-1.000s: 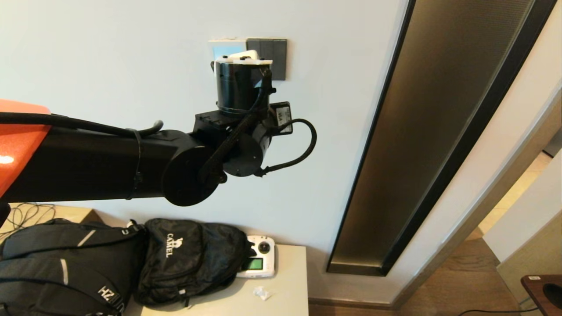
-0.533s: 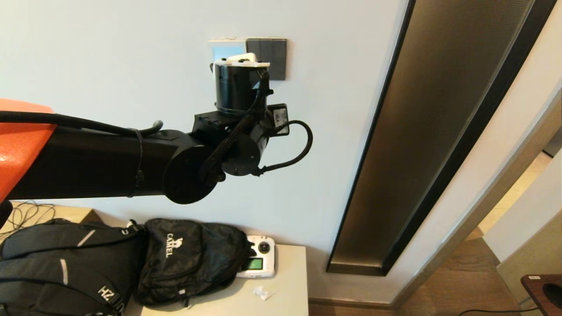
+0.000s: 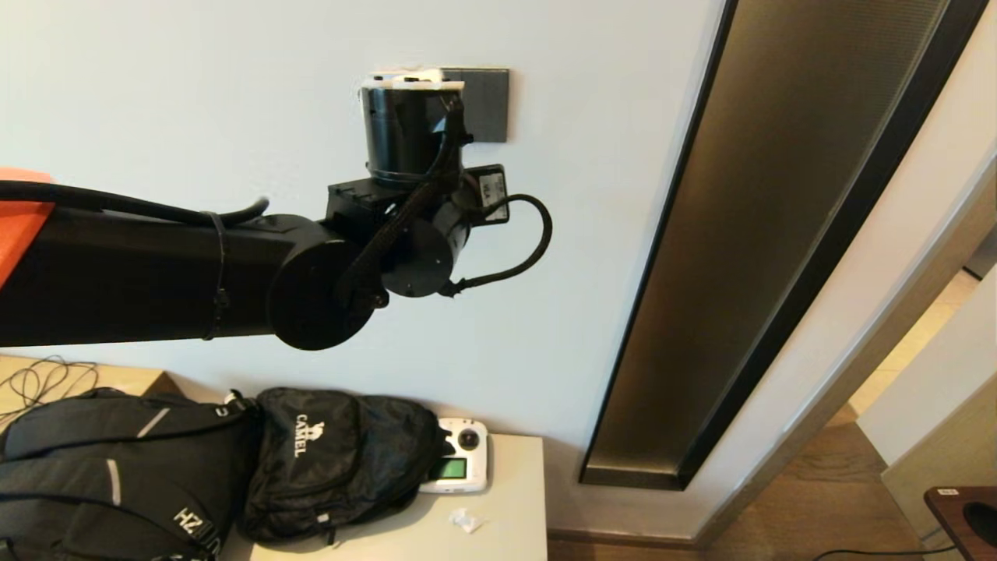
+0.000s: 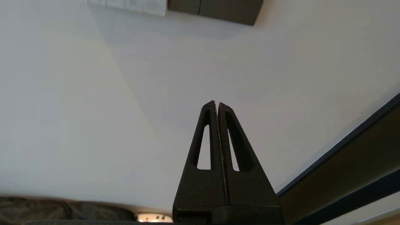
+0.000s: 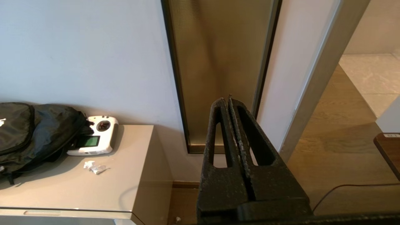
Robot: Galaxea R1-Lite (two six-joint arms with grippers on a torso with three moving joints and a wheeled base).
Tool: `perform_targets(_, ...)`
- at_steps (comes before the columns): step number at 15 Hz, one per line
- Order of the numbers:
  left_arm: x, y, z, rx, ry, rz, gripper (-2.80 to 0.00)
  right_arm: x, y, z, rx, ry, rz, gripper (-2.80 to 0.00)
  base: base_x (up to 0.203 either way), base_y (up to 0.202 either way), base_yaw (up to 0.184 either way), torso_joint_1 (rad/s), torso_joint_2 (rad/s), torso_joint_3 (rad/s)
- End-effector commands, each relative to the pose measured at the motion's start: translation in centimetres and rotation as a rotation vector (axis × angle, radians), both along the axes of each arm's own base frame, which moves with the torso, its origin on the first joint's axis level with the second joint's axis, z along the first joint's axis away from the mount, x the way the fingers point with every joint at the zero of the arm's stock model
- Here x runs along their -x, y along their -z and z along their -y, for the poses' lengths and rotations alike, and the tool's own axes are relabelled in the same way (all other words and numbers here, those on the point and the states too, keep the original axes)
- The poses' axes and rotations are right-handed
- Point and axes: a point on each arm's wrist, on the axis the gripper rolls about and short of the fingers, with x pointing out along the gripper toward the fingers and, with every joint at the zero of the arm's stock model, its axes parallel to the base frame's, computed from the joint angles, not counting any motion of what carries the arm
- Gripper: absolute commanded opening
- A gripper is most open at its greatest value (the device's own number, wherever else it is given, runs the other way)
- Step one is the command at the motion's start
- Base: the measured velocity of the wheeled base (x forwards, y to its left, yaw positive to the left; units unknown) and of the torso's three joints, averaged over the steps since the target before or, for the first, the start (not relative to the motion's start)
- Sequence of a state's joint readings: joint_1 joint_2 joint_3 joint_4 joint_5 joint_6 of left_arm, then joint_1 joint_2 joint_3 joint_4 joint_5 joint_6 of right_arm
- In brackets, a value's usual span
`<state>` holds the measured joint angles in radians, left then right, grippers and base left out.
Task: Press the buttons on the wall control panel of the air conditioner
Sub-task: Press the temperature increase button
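The pale control panel is mounted on the white wall next to a dark grey switch plate. Only the panel's lower edge shows, in the left wrist view, beside the dark plate. In the head view my left wrist covers the panel. My left gripper is shut and empty. It points at bare wall a little below the two plates, and contact with the wall cannot be told. My right gripper is shut and empty, held low and facing the bronze wall strip.
Two black backpacks, a white handheld controller and a scrap of paper lie on a beige cabinet below the arm. A tall bronze glass strip and a door frame stand to the right.
My left arm has risen and shifted slightly left along the wall. Its wrist now covers the pale panel, which showed above it before.
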<state>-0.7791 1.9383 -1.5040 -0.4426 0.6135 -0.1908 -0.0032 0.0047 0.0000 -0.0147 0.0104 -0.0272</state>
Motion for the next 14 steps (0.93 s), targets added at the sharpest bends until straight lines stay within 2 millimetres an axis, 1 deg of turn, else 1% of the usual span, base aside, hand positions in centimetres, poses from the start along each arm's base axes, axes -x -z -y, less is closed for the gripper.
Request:
perform_targets(1,0.0,-0.6,0.1,0.002,0.001,0.022,-2.8,0.0,0.1,0.0,0.0,0.001,-0.002,-2.8,0.0,0.0,0.0,0.0,0.0,0.0)
perform_targets(3,-0.3,-1.7,0.4,0.011,0.025,0.055,-2.8,0.0,0.0,0.0,0.0,0.001,-0.001,-2.8,0.0,0.0,0.0,0.0,0.0,0.0)
perform_targets(5,-0.9,-2.1,1.0,0.016,0.045,0.072,-2.8,0.0,0.0,0.0,0.0,0.001,-0.002,-2.8,0.0,0.0,0.0,0.0,0.0,0.0)
perform_targets(6,-1.6,-1.6,1.5,0.005,0.049,0.063,-2.8,0.0,0.0,0.0,0.0,0.001,-0.001,-2.8,0.0,0.0,0.0,0.0,0.0,0.0)
perform_targets(8,-3.1,-0.9,1.6,-0.002,0.033,0.057,-2.8,0.0,0.0,0.0,0.0,0.0,-0.001,-2.8,0.0,0.0,0.0,0.0,0.0,0.0)
perform_targets(11,-5.7,-0.5,1.4,-0.004,0.012,0.061,-2.8,0.0,0.0,0.0,0.0,0.0,-0.001,-2.8,0.0,0.0,0.0,0.0,0.0,0.0)
perform_targets(12,-6.5,0.0,1.4,-0.01,0.003,0.054,-2.8,0.0,0.0,0.0,0.0,0.0,-0.001,-2.8,0.0,0.0,0.0,0.0,0.0,0.0)
perform_targets(14,-7.9,0.2,0.7,-0.009,-0.026,0.056,-2.8,0.0,0.0,0.0,0.0,0.0,-0.001,-2.8,0.0,0.0,0.0,0.0,0.0,0.0)
